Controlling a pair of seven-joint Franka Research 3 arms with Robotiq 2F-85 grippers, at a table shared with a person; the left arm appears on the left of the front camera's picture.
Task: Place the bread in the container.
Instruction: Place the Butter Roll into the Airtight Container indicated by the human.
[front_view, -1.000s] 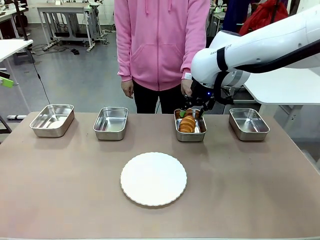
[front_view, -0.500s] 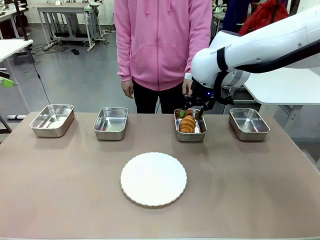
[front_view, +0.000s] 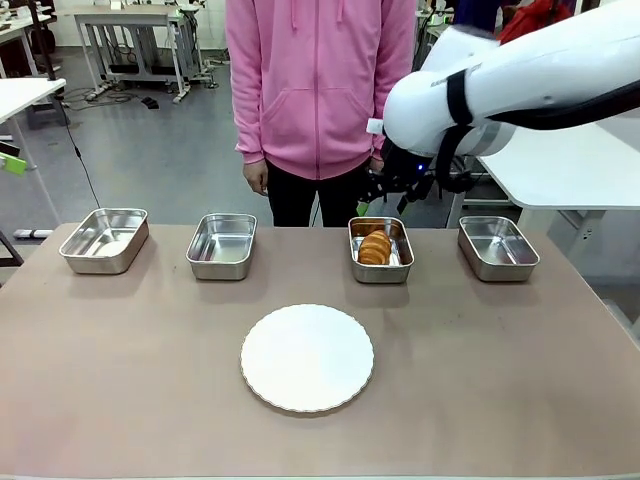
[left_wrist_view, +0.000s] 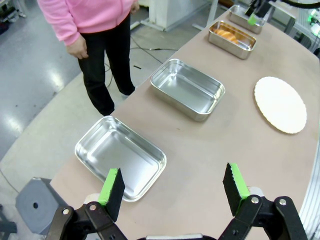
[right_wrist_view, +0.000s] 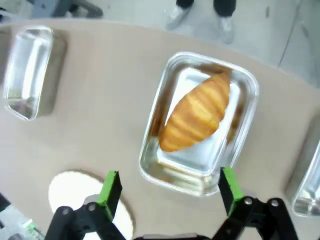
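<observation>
The bread is lying inside the container on the bench, while the right pincer is hovering above it, jaws wide apart and gripping nothing, so the placing appears done, with only retreat remaining.

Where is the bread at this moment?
In the front view the bread lies inside the third steel pan from the left, at the far side of the table, beyond the white plate and to its right.
</observation>
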